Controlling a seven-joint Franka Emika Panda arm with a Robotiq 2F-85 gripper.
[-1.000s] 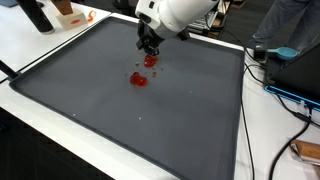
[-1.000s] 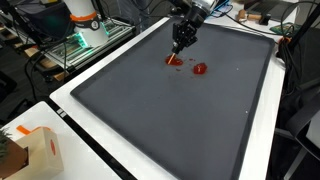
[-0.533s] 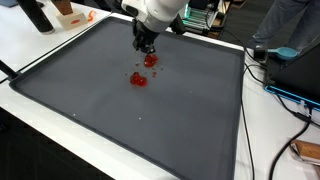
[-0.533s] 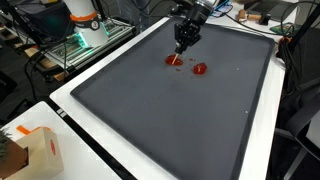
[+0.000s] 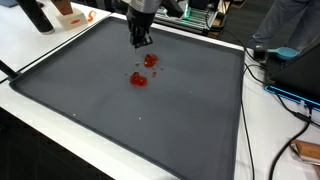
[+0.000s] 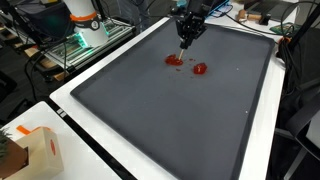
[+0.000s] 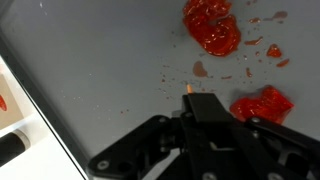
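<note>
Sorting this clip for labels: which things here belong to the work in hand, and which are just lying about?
In hand:
- black end effector
- squashed red pulpy lump nearest it
- second squashed red lump
- dark grey mat that both lumps lie on

Lying about:
- orange-and-white cardboard box
- dark bottle-like object
- black cable

Bright, even overhead room light fell on the dark mat (image 5: 180, 120) in both exterior views. The white table (image 5: 40, 42) around the mat's edges ran close to overexposed. Shadows were soft, with only a faint one under the gripper (image 5: 139, 43) near the mat's far edge. The mat carried a dull, pale sheen. Both exterior pictures were small and grainy. In the wrist view the gripper's body was dark and slightly soft, while the red pieces (image 7: 212, 25) looked sharper and the mat a lighter grey.
</note>
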